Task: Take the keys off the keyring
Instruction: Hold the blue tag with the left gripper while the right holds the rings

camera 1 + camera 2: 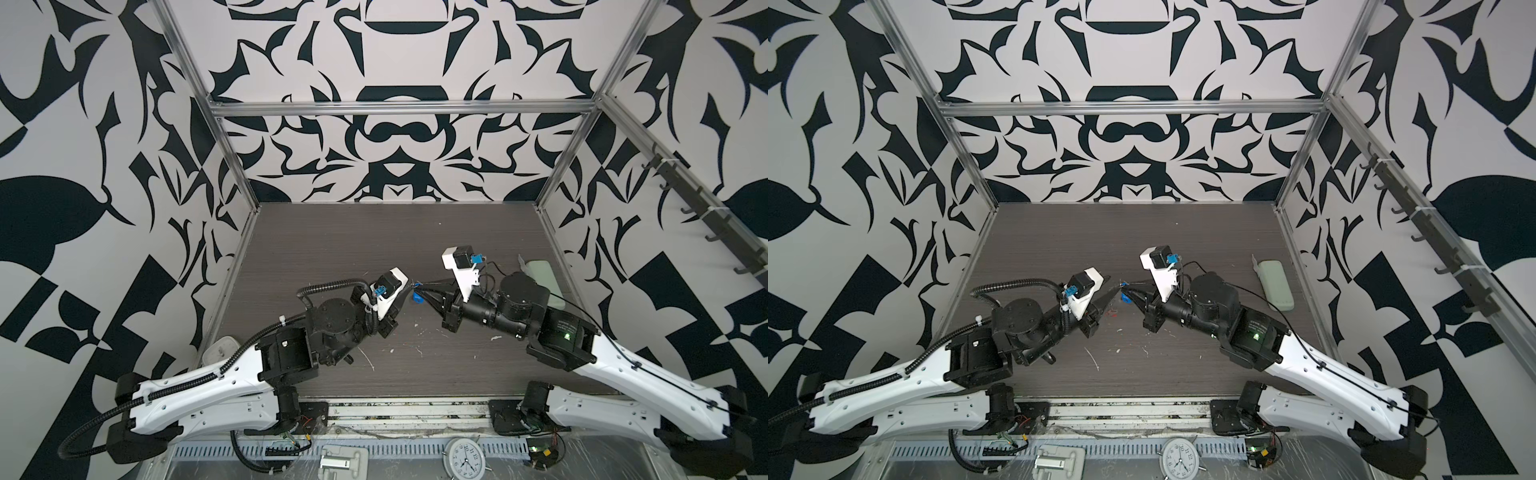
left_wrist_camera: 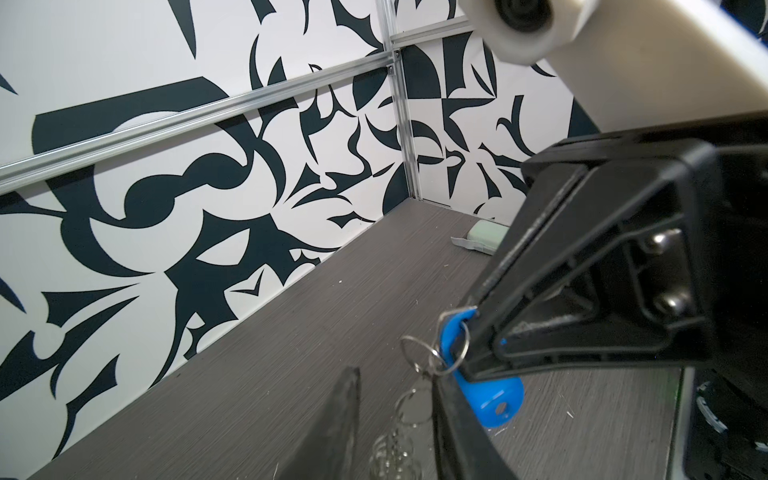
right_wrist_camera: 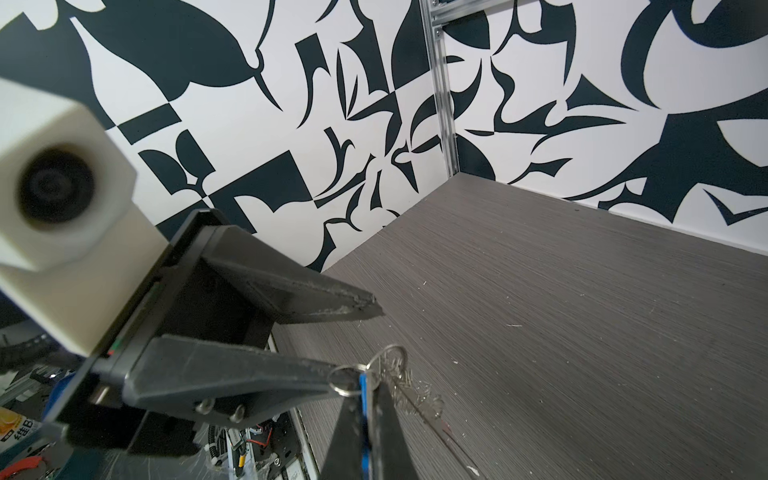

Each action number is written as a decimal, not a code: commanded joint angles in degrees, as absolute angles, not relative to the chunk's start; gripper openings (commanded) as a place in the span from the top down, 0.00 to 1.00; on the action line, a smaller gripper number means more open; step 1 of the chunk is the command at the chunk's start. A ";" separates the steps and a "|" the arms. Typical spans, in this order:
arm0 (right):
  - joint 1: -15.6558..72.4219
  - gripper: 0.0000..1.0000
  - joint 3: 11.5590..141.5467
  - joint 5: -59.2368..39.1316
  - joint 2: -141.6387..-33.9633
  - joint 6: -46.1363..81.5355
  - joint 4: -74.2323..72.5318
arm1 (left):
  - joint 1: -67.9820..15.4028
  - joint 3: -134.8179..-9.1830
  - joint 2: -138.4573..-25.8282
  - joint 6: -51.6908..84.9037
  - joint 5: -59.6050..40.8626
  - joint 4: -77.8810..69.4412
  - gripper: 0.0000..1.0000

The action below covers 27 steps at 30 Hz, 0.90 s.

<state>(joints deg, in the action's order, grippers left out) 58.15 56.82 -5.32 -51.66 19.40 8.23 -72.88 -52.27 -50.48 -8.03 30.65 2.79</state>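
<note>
Above the middle of the dark wood-grain worktop [image 1: 332, 249], the two arms meet tip to tip in both top views. The right gripper [image 2: 467, 347] has its fingers closed flat on the blue-tagged key [image 2: 490, 399]. It pinches the tag near the end where the ring passes through, and the rest of the tag sticks out below the fingers, with a small hole showing at its free end. The right wrist view shows the same grip edge-on, with a thin blue strip between the two closed fingers [image 3: 388, 432]. The keyring [image 2: 415, 353] hangs from that tag clear of the worktop. Its small silver rings are bunched beside the right fingertips, and a short chain drops below them. The left gripper [image 3: 355, 338] faces it with its fingers parted and a clear gap between them. The lower finger's tip is right at one ring [image 3: 345, 380], though whether it goes through the ring cannot be told. In the left wrist view the chain hangs in the gap between the left fingers [image 2: 345, 415], and nothing is pinched there. A pale-green case [image 1: 1275, 286] lies flat on the worktop near the right wall, well apart from both grippers.
</note>
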 commanded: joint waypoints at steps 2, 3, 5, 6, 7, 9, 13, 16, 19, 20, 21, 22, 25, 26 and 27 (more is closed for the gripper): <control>58.54 1.00 57.39 -6.47 -50.10 20.00 3.53 | -72.88 -54.16 -50.67 -8.61 30.77 1.76 0.70; 58.56 1.00 57.39 -6.45 -50.14 19.95 3.51 | -72.86 -54.23 -50.84 -8.70 30.60 1.76 0.70; 58.63 1.00 57.23 -6.39 -50.01 20.04 3.38 | -72.86 -54.45 -51.30 -8.70 30.52 1.98 0.71; 58.64 1.00 57.28 -6.42 -50.01 20.07 3.41 | -72.86 -54.47 -51.41 -8.70 30.43 1.93 0.71; 58.62 1.00 57.29 -6.47 -50.02 20.15 3.39 | -72.86 -54.35 -51.50 -8.70 30.02 1.89 0.71; 58.62 1.00 57.27 -6.47 -50.01 20.17 3.42 | -72.86 -54.29 -51.55 -8.48 28.95 1.84 0.70; 58.67 1.00 57.00 -6.01 -49.54 20.17 3.49 | -72.91 -54.23 -51.26 -7.87 27.02 2.19 0.68; 58.63 1.00 56.77 -5.43 -48.91 20.21 3.60 | -72.86 -54.58 -50.93 -6.69 28.56 3.61 0.68; 58.62 1.00 56.59 -5.09 -48.63 20.06 3.84 | -72.91 -54.56 -50.15 -5.10 29.40 4.76 0.66; 58.62 1.00 56.57 -4.95 -48.60 20.10 3.84 | -72.86 -54.52 -49.78 -4.67 29.42 5.15 0.64; 58.63 1.00 56.58 -4.89 -48.60 20.00 3.87 | -72.86 -54.36 -49.38 -3.94 29.33 5.55 0.60; 58.63 1.00 56.55 -4.91 -48.60 19.96 3.98 | -72.88 -54.31 -48.93 -3.25 29.06 6.16 0.58; 58.63 1.00 57.24 -5.43 -48.76 19.71 4.82 | -72.87 -53.68 -47.78 -2.62 27.67 8.08 0.55; 58.62 1.00 57.47 -5.70 -48.78 19.49 5.06 | -72.86 -53.39 -47.52 -2.64 26.84 8.62 0.55; 58.62 1.00 57.90 -6.10 -48.86 19.08 5.69 | -72.86 -53.12 -47.30 -2.85 25.85 9.07 0.55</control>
<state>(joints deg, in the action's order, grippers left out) 58.28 56.03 -5.41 -49.80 19.55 8.01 -72.82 -52.56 -48.62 -4.08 28.12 6.83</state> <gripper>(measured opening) 0.070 0.453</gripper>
